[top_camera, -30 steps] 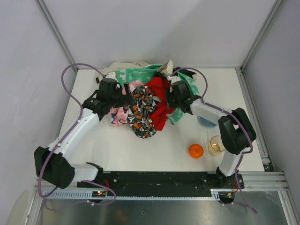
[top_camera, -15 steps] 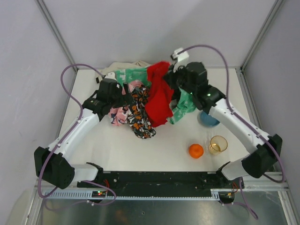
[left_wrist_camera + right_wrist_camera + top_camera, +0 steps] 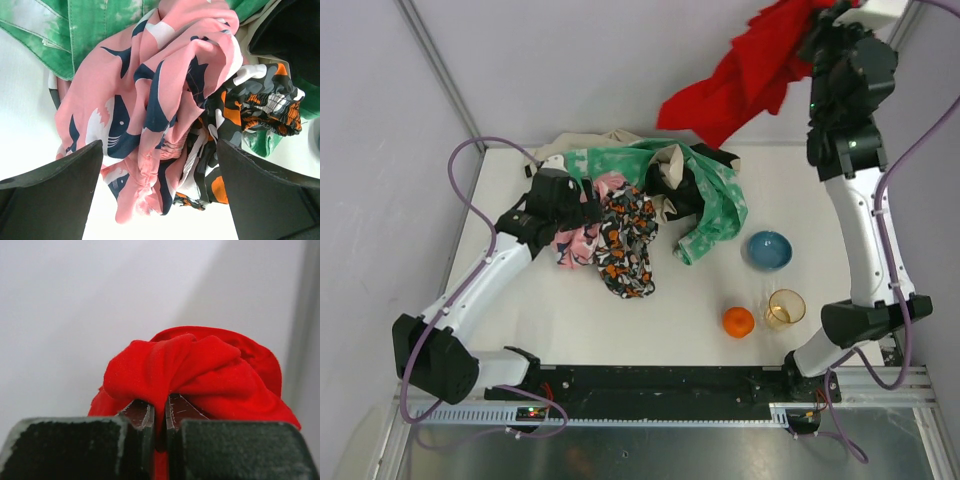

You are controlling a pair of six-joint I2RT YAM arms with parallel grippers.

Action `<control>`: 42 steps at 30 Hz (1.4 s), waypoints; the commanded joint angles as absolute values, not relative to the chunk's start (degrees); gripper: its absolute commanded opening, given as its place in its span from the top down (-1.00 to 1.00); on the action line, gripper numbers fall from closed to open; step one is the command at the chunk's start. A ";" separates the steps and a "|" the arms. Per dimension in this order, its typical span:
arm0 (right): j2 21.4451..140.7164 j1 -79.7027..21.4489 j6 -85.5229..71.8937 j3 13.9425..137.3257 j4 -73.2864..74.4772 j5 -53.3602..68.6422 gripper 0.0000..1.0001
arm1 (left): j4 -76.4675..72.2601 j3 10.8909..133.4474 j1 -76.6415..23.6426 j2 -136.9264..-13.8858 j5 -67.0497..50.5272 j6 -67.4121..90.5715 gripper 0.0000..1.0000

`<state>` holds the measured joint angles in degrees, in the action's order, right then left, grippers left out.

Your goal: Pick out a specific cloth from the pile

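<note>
We have swung the cloth (image 3: 745,75) high, clear of the pile (image 3: 620,240), pinched tight in our right gripper (image 3: 159,415) (left gripper (image 3: 159,155) hangs spread over it), so the pick looks done.

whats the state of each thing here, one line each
red cloth, hanging in the air from the right pincer, off the pile
right pincer, shut on the red cloth
left pincer, open, at the pile
pile, heaped on the table
blue bowl, upright
amber cup, upright
orange ball, resting on the table
</note>
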<state>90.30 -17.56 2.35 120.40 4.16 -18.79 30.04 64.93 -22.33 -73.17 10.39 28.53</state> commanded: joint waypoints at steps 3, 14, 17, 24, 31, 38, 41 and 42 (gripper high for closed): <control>94.50 -5.54 -2.66 121.67 8.96 -22.32 1.00 | 28.44 64.42 -22.51 -70.03 12.27 28.91 -0.99; 104.15 9.61 -14.76 115.77 13.79 -4.66 1.00 | 28.42 61.80 -22.55 -66.39 12.99 28.82 -0.99; 106.19 11.33 -17.04 112.80 12.83 -3.39 1.00 | 28.47 61.18 -22.51 -65.66 12.82 28.89 -0.99; 106.98 12.21 -21.36 103.84 8.29 -4.20 1.00 | 28.42 60.09 -22.52 -64.79 13.50 29.44 -0.99; 108.40 11.37 -25.54 97.99 9.03 -8.74 0.99 | 28.41 59.66 -22.50 -65.88 13.68 30.06 -0.99; 108.01 9.09 -25.21 100.70 18.50 -13.84 -0.23 | 28.58 58.29 -22.50 -64.11 11.49 30.08 -0.99; 101.82 6.89 -21.53 101.59 21.37 -17.66 -0.89 | 28.65 56.56 -22.56 -61.34 10.14 30.89 -0.99; 99.87 6.21 -20.08 101.55 22.02 -18.45 -0.94 | 28.74 55.92 -22.53 -60.33 10.03 31.31 -0.99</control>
